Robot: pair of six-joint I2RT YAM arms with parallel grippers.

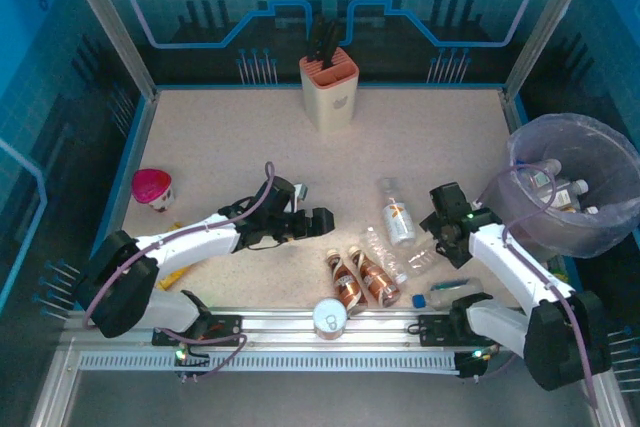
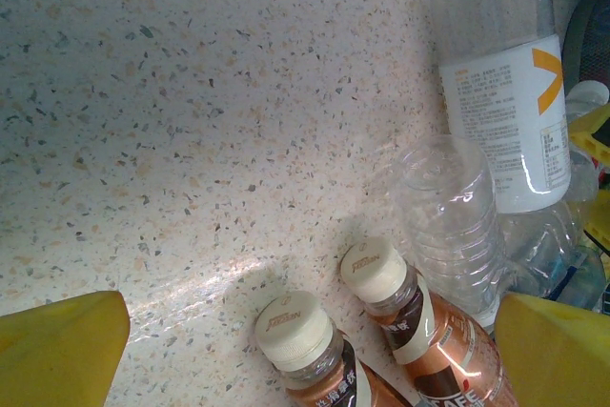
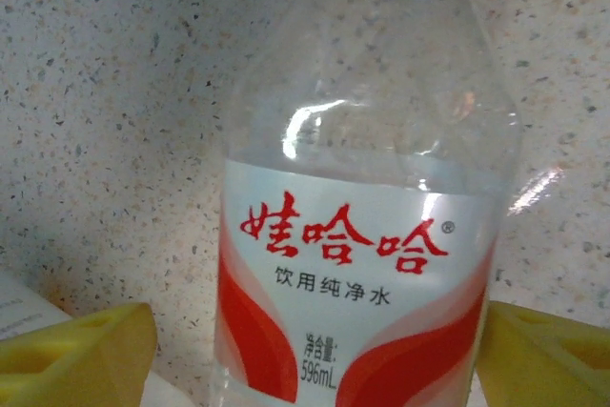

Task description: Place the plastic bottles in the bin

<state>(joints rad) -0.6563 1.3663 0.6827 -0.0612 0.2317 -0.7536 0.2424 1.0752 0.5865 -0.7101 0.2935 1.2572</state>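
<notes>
Right fingers (image 3: 76, 350) stood apart astride a clear water bottle (image 3: 367, 235) with a red-and-white label, lying on the tabletop (image 3: 95, 92). A gap showed on one side, so I judged it not yet clamped; the straddle across the label suited a grip on the widest, firmest part. Left fingers (image 2: 57, 350) were spread wide with nothing between them, hovering above the capped ends of the brown bottles (image 2: 376, 274), probably lined up for one of them. At the near edge stood one silver can (image 1: 329, 317), upright, no part of the job. Just beyond it lay the two brown bottles side by side, then one ribbed clear bottle (image 1: 383, 250) and one white-labelled bottle (image 1: 398, 217); one or two more clear ones lay by the right arm, count uncertain. One pink-lidded cup (image 1: 152, 187) sat far left. The bin (image 1: 600, 232) sat at the right edge, within the right arm's reach, with at least two white-capped bottles (image 1: 548, 179) inside. One knife block (image 1: 329, 92) stood farthest back.
</notes>
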